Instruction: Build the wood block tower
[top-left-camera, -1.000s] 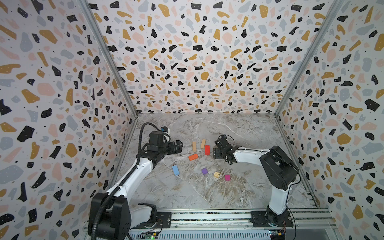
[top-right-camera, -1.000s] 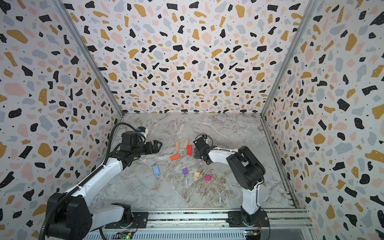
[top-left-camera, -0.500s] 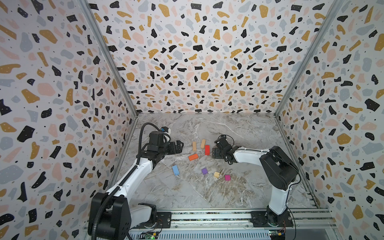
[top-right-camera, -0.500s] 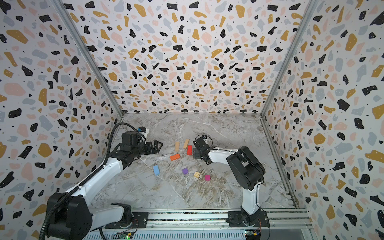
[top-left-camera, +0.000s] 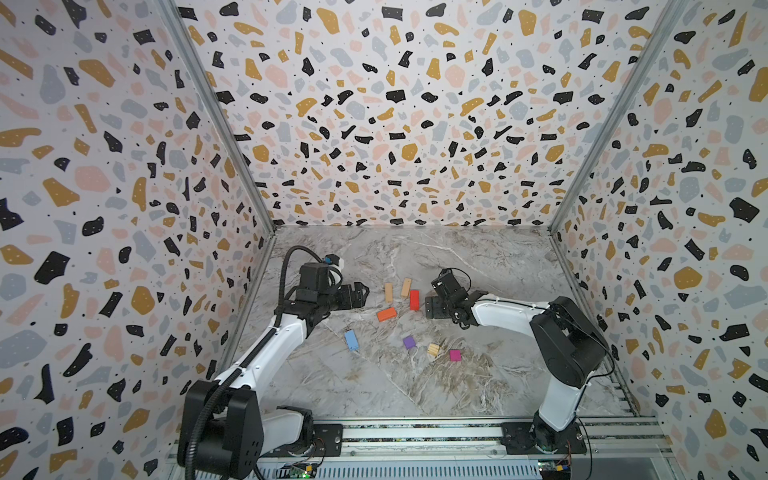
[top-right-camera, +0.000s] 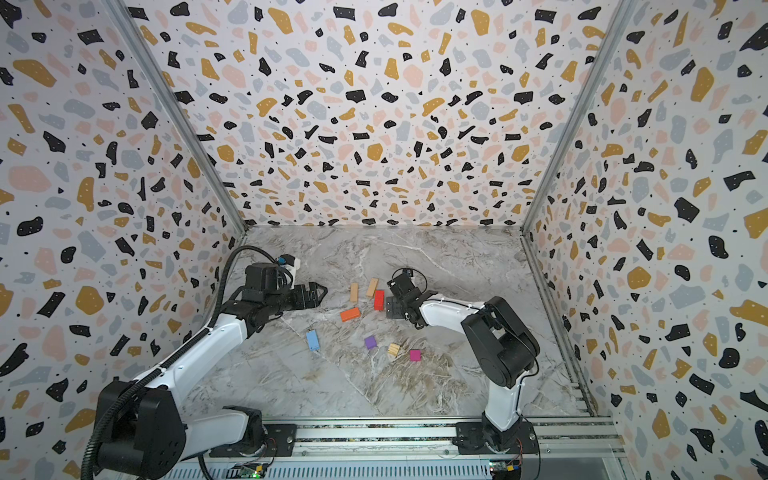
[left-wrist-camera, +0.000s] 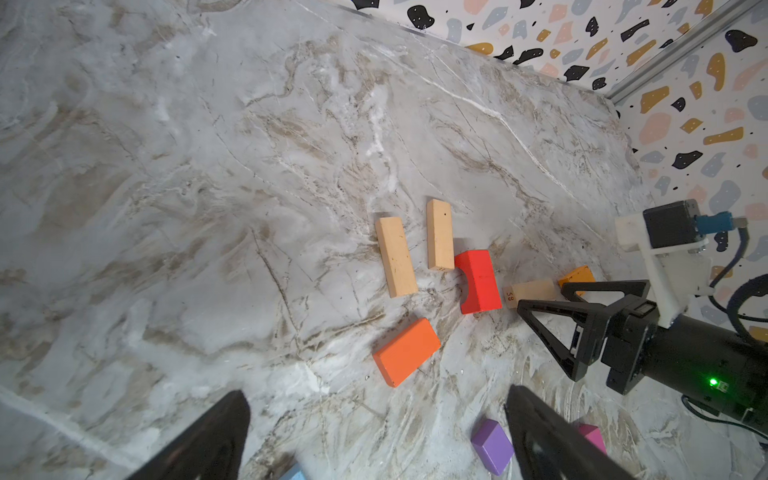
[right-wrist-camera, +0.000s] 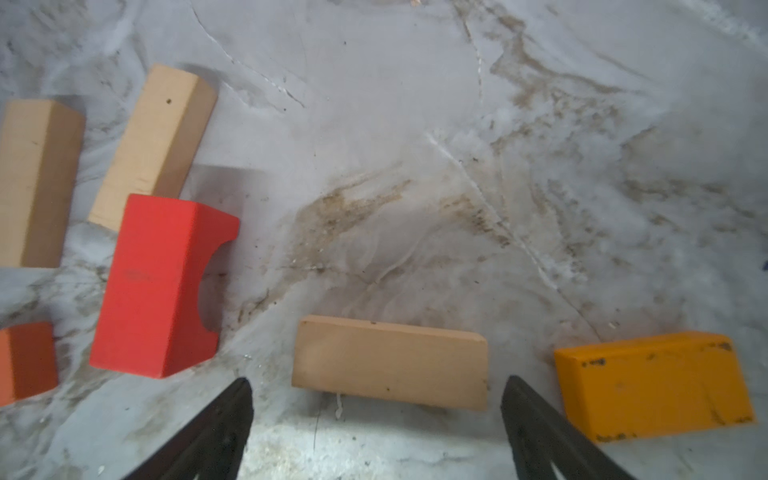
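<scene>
As no tower stands yet, both top views show the blocks (top-left-camera: 409, 342) loose on the desk (top-left-camera: 415, 395) by left claw (top-left-camera: 362, 293) and right claw (top-right-camera: 390, 308), both wide, empty. Left wrist: orange block (left-wrist-camera: 405, 351) just ahead of its claw. Right wrist: tan block (right-wrist-camera: 390, 361) lies crosswise at the fingertips (right-wrist-camera: 237, 399); drop straight, centre it, squeeze its ends evenly.

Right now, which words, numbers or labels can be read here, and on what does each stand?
"58": dark figures on the end of the tan block between the red block and the yellow block.
Faint mark on the red block's top, right wrist view: too blurred to read.
Nothing else legible.
</scene>
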